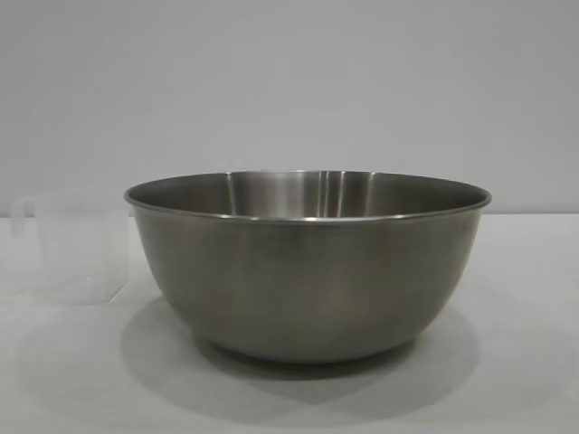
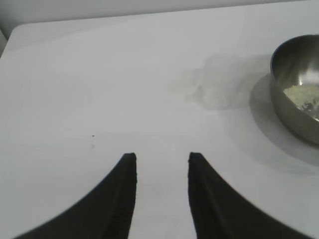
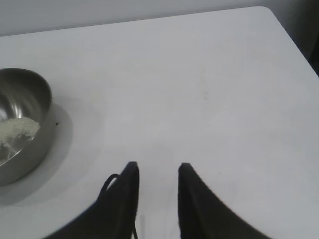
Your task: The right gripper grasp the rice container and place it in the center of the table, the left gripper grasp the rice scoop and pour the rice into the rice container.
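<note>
Steel rice container (image 1: 308, 271) holding rice (image 3: 19, 129), clear rice scoop (image 2: 217, 84) beyond the parted, empty left gripper (image 2: 162, 159), right gripper (image 3: 157, 169) likewise parted and empty.

No legible txt, labels, brands or nos. anywhere in views.

Plain grey wall (image 1: 289, 81) behind.
</note>
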